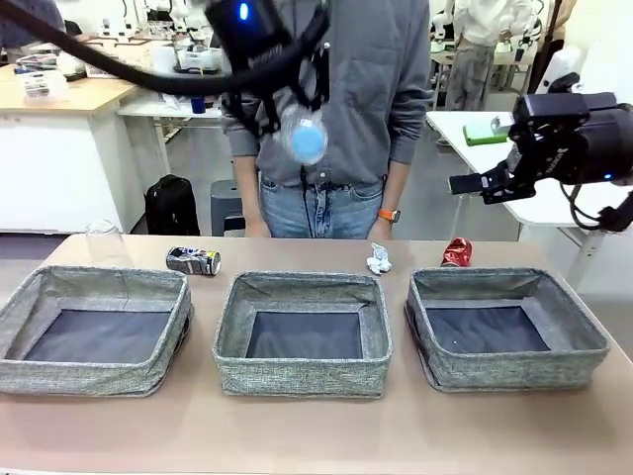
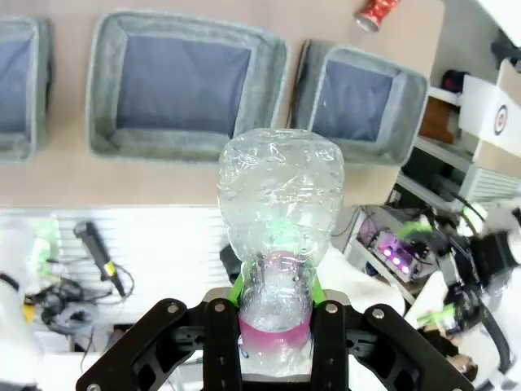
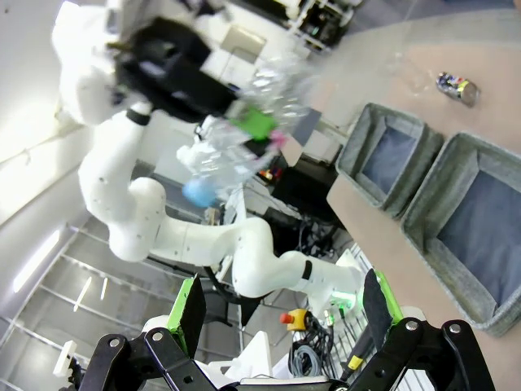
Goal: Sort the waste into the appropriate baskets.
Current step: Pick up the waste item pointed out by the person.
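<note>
My left gripper hangs high over the middle basket, shut on the clear plastic bottle. Its fingers clamp the bottle at the pink label. My right gripper stands open and empty in the air at the far right, above the right basket; its green pads are spread apart. On the table behind the baskets lie a dark printed can, a clear cup, a white paper wad and a crushed red can. The left basket holds nothing.
A person in a grey top stands at the far edge of the table, behind the middle basket. Bare tabletop runs in front of the baskets. A white side table stands at the right, beneath my right arm.
</note>
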{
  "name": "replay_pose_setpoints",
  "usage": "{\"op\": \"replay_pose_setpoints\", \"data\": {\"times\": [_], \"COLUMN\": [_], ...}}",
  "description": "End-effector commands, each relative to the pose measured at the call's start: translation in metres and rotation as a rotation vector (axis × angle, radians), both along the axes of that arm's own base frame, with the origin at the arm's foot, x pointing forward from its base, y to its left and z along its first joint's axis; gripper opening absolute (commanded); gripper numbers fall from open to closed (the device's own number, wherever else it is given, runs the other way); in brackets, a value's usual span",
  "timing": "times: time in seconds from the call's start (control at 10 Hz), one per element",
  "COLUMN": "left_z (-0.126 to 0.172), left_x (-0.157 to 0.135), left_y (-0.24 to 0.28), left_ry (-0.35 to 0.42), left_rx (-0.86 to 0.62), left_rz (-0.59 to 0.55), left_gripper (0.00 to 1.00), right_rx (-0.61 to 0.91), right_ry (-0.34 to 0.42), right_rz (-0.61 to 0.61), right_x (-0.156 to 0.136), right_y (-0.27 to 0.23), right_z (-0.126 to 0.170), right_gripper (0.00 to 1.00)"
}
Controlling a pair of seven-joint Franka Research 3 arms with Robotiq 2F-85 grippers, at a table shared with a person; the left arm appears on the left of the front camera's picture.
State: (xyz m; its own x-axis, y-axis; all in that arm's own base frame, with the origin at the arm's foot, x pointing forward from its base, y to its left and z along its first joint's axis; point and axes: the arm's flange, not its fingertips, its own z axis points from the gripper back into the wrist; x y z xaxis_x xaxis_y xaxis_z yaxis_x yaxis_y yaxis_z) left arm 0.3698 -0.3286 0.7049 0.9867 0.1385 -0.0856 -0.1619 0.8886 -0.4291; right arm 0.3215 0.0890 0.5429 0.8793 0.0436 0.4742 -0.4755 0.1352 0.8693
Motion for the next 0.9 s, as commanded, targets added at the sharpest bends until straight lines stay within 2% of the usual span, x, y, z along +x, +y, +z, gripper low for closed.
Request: {"op": "replay_pose_setpoints", "data": {"times": [0.0,0.3,0.8], "left_z": [0.028,0.067,0.067], "left_x": [-0.02,-0.056,-0.062], "left_y": [-0.006,-0.004,-0.004], "left_ry": [0.01,-0.059,-0.057], "left_rx": [0.037,0.103,0.079], "left_rz": [0.009,0.005,-0.02], "left_gripper": [0.24,0.24,0.24], "right_rx": [0.027,0.027,0.027], "right_ry": [-0.028,-0.028,-0.028], "right_rz": [0.002,0.002,0.002], "right_x": [0.001,0.001,0.001], "right_y": [0.002,0.002,0.002], "right_z": [0.0,0.0,0.0], "right_gripper": [1.0,1.0,1.0]}}
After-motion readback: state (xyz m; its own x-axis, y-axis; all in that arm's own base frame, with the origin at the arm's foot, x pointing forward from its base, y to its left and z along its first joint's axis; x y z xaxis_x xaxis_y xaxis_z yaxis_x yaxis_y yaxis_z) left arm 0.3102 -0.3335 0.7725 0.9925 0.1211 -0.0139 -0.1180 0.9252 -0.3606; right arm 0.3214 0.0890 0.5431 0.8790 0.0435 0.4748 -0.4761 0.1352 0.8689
